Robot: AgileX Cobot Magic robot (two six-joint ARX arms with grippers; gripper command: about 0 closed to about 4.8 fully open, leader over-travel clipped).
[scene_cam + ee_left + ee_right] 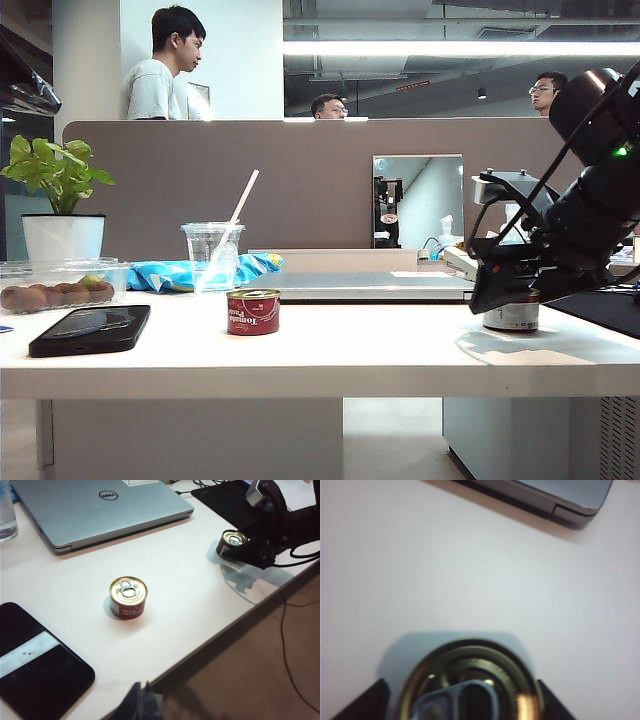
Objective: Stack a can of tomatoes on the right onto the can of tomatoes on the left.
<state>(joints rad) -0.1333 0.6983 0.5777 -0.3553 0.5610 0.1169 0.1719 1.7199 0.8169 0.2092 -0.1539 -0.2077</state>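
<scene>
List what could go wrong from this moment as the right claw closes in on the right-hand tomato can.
1. The right claw straddles the right can, fingers either side and not yet closed; an off-centre close could tip or push it.
2. A laptop lies just behind the path to the left can; a low carry could clip it.
3. The left can's lid has a raised pull tab, so the stacked can may sit tilted.
</scene>
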